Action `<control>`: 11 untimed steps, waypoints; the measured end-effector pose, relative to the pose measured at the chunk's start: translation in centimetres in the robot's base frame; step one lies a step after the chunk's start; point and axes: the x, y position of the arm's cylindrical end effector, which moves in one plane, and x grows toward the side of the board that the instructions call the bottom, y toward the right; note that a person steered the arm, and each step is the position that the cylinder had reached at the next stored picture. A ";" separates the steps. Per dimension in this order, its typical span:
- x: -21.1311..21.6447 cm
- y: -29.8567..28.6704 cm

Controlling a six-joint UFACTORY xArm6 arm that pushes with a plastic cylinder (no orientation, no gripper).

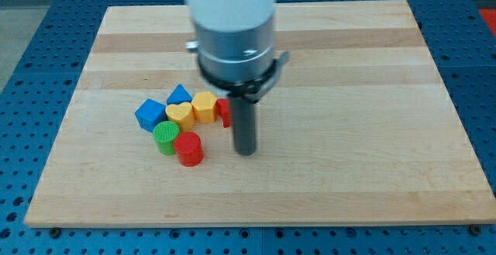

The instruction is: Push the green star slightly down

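Observation:
No green star shows in the camera view; the arm's body hides part of the board's middle. My tip (pixel 245 152) rests on the wooden board (pixel 372 154), just right of a cluster of blocks. Nearest to it are a red block (pixel 222 111), partly hidden behind the rod, and a red cylinder (pixel 188 148) to the tip's left. The cluster also holds a green cylinder (pixel 165 137), a yellow heart (pixel 179 114), a yellow hexagon (pixel 204 105), a blue cube (pixel 150 115) and a second blue block (pixel 180 94) of unclear shape.
The arm's white and grey body (pixel 232 30) hangs over the board's upper middle and blocks the view there. A blue perforated surface (pixel 23 92) surrounds the board on all sides.

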 end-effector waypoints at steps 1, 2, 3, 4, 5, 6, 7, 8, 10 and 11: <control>-2.6 4.3; -2.8 7.0; -10.1 7.7; -19.6 6.1; -27.4 3.6; -28.7 -0.4; -26.4 -2.2; -23.7 -2.4; -18.5 -2.4; -16.3 -2.4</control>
